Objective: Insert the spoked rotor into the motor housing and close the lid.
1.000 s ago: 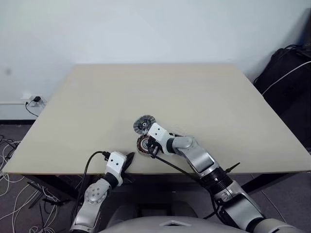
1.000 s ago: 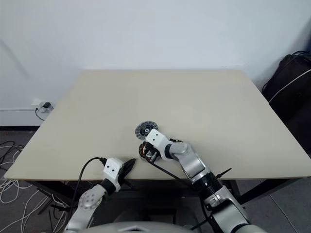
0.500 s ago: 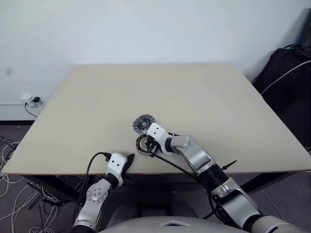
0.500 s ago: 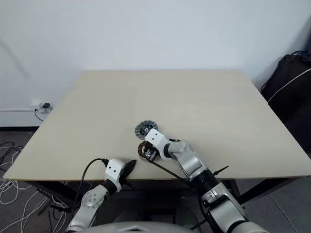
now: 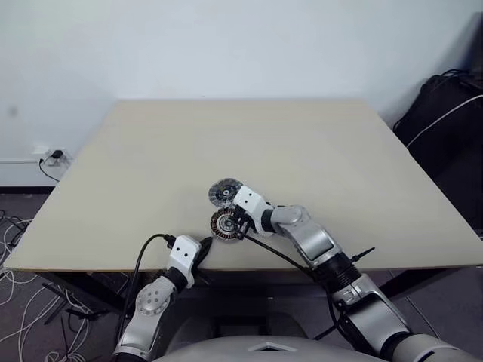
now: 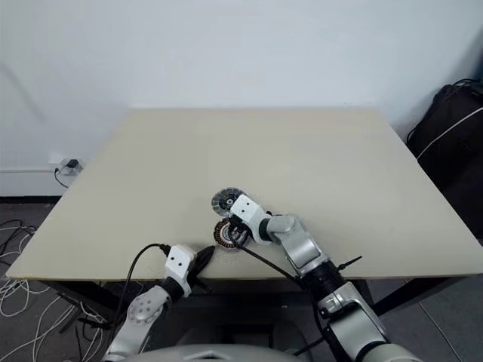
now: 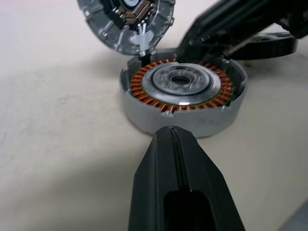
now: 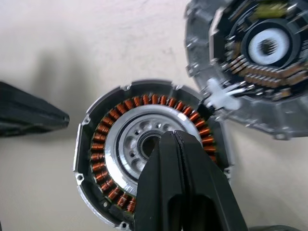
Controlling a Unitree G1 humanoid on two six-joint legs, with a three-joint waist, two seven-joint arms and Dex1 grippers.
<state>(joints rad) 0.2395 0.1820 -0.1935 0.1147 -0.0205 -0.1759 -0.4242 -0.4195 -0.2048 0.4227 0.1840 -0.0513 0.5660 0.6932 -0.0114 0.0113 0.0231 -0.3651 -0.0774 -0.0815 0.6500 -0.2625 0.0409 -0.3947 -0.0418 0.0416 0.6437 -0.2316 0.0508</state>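
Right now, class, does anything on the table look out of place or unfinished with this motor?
Yes. The motor housing lies open, its copper windings exposed, and the lid sits beside it rather than on it, joined by a small white connector.

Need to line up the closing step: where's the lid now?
The lid sits tilted up on the table near its front edge, touching the housing's far side, just left of the right gripper.

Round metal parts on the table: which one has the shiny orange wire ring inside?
The motor housing, the round cup right under the right hand. Orange wire coils circle its pale middle. The lid beside it has a white centre and no wire ring.
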